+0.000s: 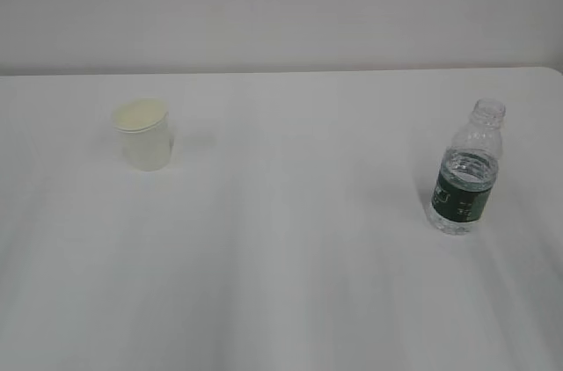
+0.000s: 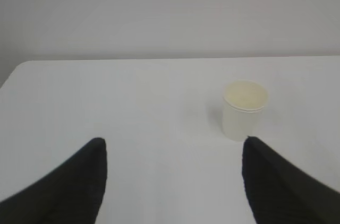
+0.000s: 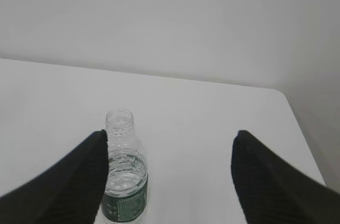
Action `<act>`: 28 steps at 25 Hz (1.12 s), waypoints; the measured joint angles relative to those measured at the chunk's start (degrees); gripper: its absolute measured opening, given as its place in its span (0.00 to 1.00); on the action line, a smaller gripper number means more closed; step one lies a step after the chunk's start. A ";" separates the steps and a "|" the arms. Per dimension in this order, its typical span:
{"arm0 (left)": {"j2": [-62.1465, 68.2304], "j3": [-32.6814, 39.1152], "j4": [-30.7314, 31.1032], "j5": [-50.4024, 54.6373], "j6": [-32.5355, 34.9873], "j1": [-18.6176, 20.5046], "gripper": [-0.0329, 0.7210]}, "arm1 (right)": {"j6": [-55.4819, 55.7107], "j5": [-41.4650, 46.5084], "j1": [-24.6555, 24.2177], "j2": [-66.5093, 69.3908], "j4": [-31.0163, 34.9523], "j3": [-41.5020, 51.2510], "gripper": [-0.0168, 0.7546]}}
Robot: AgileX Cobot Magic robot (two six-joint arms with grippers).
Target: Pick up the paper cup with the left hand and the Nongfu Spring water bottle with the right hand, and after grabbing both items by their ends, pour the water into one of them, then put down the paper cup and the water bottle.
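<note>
Two items, well apart: cup [image 1: 142, 134], bottle [image 1: 467, 169].

Soft, even light washes my white table [image 1: 281, 283] nearly featureless, the small cream paper cup [image 1: 143, 135] casting only a faint shadow to its right, while my black fingertips [image 2: 79, 181] loom blurred and out of focus.

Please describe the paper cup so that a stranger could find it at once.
On the white table, look at the left side, far from the water bottle on the right. The paper cup stands there upright and alone: short, cream, opaque, with a rolled rim, not tall and clear.
</note>
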 joint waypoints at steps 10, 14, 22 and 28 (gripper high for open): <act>1.90 0.00 -0.77 -1.22 0.00 0.00 0.80 | 0.14 -4.45 0.00 6.68 -0.46 0.00 0.74; 5.99 0.00 -1.59 -3.99 0.00 0.00 0.80 | 0.61 -5.67 0.00 9.15 -1.04 0.00 0.74; 15.75 0.00 -4.28 -8.59 0.00 0.00 0.80 | 4.97 -12.94 2.68 16.07 -2.63 0.00 0.74; 19.85 0.25 -5.75 -13.71 0.00 -1.44 0.80 | 5.33 -17.37 7.10 21.50 -4.90 0.00 0.74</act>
